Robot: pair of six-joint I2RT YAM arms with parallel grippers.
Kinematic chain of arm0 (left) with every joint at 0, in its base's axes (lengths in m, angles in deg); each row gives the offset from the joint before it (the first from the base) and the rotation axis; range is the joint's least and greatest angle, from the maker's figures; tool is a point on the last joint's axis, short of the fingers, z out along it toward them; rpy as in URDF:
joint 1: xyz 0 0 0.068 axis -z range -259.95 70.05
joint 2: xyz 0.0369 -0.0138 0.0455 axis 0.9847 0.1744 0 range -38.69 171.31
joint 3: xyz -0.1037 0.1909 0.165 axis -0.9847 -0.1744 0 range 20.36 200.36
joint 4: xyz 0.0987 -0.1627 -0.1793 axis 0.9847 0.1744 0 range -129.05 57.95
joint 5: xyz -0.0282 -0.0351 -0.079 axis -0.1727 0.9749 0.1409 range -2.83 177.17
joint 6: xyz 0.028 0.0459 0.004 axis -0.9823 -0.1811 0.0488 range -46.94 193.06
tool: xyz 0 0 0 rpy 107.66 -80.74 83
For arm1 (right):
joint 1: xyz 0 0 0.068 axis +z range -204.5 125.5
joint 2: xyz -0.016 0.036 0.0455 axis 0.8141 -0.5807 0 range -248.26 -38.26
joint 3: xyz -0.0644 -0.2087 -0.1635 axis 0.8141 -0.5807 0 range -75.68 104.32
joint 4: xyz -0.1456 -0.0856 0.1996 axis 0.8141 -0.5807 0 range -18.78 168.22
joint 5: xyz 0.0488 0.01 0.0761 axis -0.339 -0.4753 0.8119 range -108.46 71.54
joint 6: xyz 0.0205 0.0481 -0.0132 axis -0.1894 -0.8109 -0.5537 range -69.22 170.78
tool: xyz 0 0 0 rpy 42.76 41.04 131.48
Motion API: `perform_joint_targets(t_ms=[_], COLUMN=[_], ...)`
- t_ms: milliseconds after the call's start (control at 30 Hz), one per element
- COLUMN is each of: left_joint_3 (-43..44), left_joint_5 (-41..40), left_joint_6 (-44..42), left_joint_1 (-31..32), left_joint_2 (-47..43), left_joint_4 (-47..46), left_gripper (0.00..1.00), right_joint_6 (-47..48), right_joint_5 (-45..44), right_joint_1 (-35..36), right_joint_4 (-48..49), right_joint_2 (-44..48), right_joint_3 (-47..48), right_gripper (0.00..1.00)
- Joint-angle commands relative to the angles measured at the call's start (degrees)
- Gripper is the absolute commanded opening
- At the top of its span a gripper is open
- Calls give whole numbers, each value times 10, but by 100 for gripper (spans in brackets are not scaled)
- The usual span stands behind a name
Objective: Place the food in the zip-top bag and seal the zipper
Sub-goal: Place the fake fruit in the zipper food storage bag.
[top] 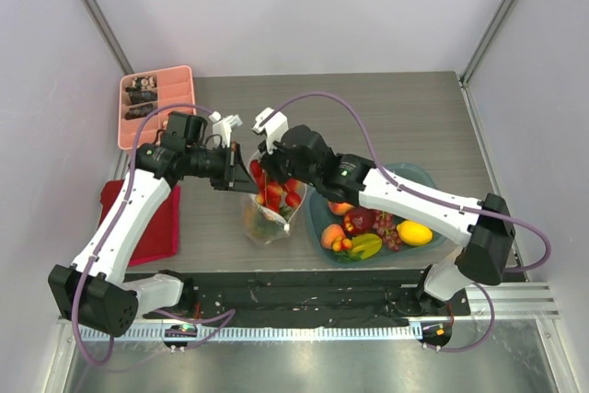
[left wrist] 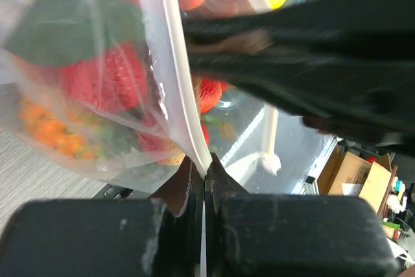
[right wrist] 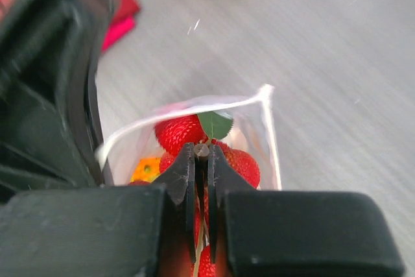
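A: State of left end effector (left wrist: 203, 176)?
B: Clamped on the zipper (left wrist: 170, 63).
A: And right end effector (right wrist: 202, 155)?
B: Pinched tight on the strawberries' stem, at the zip-top bag's mouth. The bag stands on the table (top: 396, 108) just beside the teal plate (top: 419, 174), with strawberries (right wrist: 178, 132) inside.

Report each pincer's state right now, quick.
Left pincer: closed, pinching the zipper of the zip-top bag.
Right pincer: closed, apparently on the strawberries' stem.
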Motion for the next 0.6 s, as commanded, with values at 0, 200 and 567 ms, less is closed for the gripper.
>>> perform_joint_targets(t_ms=[0,200,567], left_joint_3=[-3,-11,-13], left_joint_5=[41,58,72], left_joint_6=[-11,-4,-4], left_joint_1=[-2,-5,-32], left_joint_2=[-16,-11,-7], left_joint_4=[-19,-35,-22], left_gripper=[0,0,0], right_joint_6=[-2,19,31], right_joint_5=[-58,9,112], right_joint_1=[4,14,8], right_joint_4=[121,186,6], right_joint_2=[56,73,56], right_joint_3=[7,-120,0], right_gripper=[1,1,63])
